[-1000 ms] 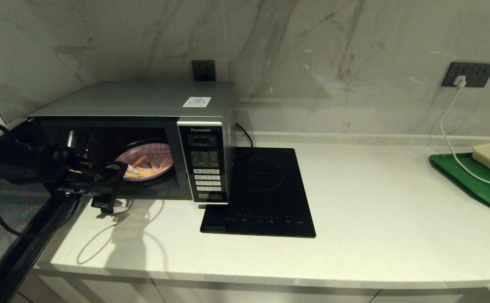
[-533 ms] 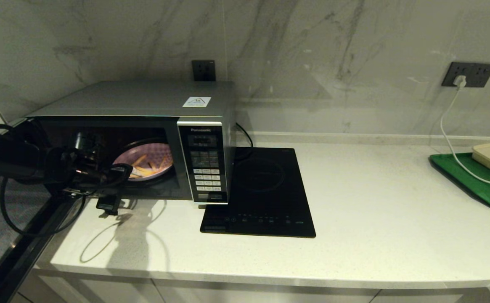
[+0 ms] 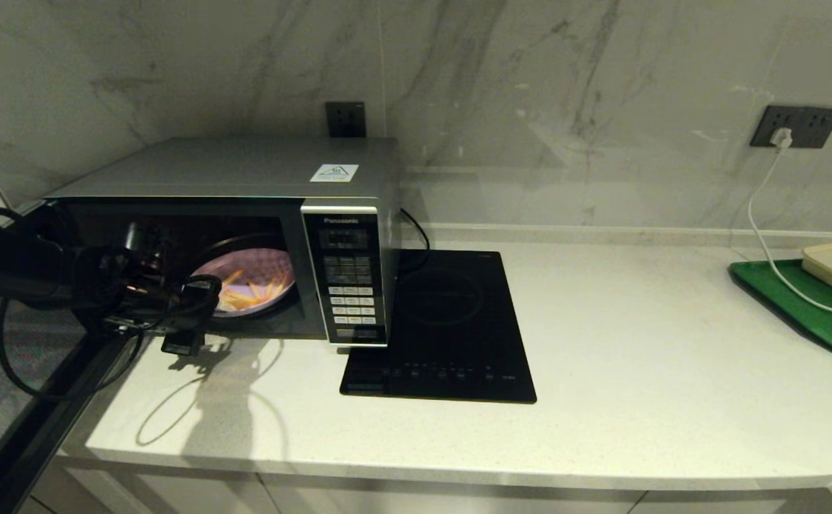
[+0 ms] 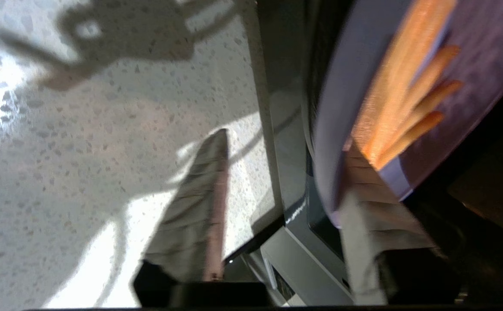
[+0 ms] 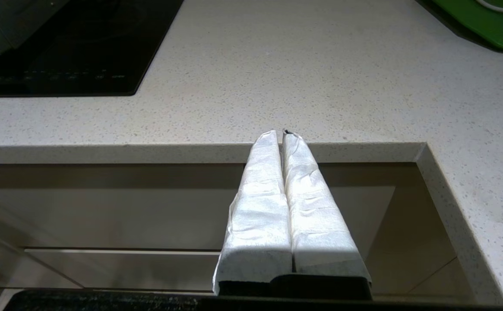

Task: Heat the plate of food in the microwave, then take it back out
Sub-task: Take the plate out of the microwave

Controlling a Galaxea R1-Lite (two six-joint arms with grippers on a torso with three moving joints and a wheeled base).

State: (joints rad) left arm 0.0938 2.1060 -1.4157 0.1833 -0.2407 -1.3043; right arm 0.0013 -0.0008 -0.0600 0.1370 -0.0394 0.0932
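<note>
I see the left gripper (image 3: 198, 303) at centre left, its fingers spread, one above and one below the plate of food's (image 3: 255, 280) rim inside the open microwave (image 3: 244, 171); grip unconfirmed. Right gripper (image 5: 284, 134) parked, fingers together, empty.

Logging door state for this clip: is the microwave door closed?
No. In the head view the microwave is open at the front, and the plate of fries shows directly inside the lit cavity.
</note>
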